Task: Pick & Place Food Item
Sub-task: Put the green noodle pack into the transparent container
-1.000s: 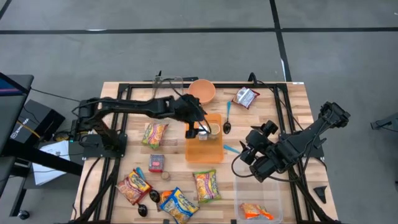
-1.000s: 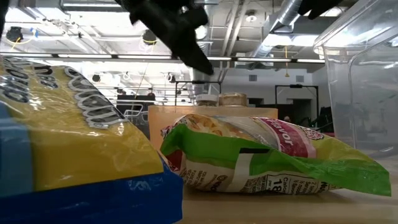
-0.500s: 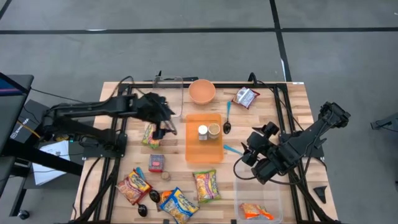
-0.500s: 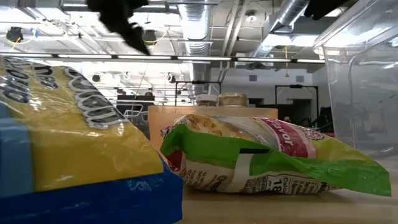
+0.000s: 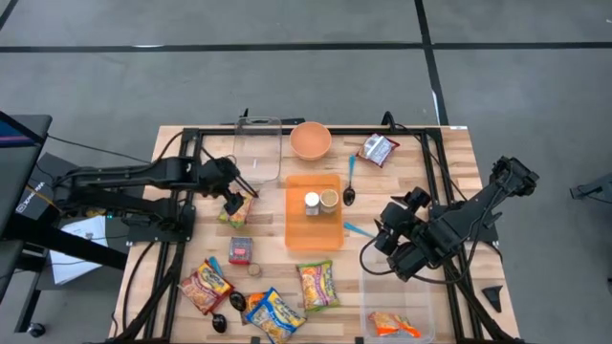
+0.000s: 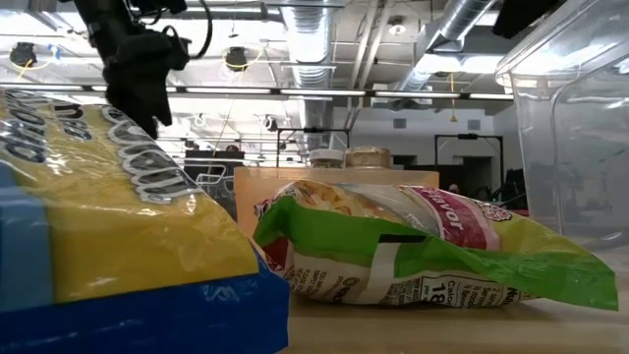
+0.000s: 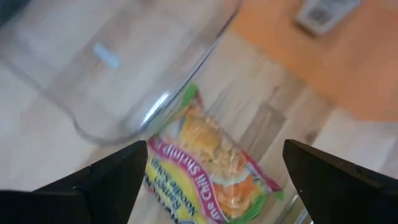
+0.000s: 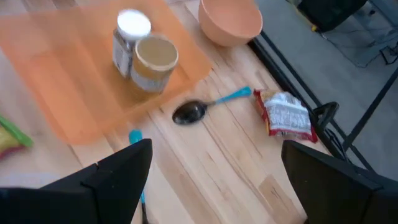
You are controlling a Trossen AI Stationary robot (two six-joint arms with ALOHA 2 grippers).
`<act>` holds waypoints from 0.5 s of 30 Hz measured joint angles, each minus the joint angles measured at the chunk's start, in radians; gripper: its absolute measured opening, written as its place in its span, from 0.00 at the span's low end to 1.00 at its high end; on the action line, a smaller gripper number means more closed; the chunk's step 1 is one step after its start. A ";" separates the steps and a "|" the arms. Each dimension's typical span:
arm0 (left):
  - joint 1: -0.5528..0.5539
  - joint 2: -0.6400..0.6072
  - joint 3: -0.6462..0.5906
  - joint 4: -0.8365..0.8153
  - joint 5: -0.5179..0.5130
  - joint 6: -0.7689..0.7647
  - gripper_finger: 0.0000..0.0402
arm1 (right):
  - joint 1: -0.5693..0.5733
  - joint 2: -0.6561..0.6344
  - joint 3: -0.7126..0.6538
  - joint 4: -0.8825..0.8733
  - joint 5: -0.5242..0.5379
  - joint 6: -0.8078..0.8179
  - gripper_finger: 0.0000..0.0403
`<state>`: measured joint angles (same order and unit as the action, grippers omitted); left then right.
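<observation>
A noodle packet (image 7: 214, 168) with a green edge and orange print lies flat on the wooden table, left of the orange tray (image 5: 314, 234). My left gripper (image 5: 235, 202) hangs open just above it, pointing steeply down, with one finger showing on either side of the packet in the left wrist view. The fingers touch nothing. My right gripper (image 5: 386, 243) waits open above the table, right of the tray, and is empty. Two small jars (image 8: 143, 53) stand upright on the tray.
A clear glass container (image 5: 258, 150), a peach bowl (image 5: 310, 139) and a red packet (image 5: 378, 150) sit along the far edge. A blue-handled spoon (image 5: 349, 183) lies right of the tray. Several snack packets (image 5: 273, 291) lie near left. A clear bin (image 5: 396, 311) stands near right.
My left gripper has drawn back from over the orange tray toward the table's left edge, and now hangs over the noodle packet. It has rolled about its own axis on the way. Its fingers have stayed open. The jars have stayed on the tray.
</observation>
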<state>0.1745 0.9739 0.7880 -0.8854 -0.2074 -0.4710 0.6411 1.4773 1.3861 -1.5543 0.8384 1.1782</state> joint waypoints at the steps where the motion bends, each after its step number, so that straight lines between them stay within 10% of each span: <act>1: 0.000 0.006 -0.005 -0.012 -0.004 -0.035 0.92 | 0.000 0.000 0.000 -0.003 -0.013 0.000 0.88; 15: -0.005 0.102 -0.113 -0.018 -0.018 -0.378 0.73 | 0.001 0.000 0.000 -0.016 -0.078 -0.080 0.88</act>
<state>0.1694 1.0756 0.6752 -0.9037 -0.2250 -0.8490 0.6418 1.4771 1.3861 -1.5705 0.7605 1.0982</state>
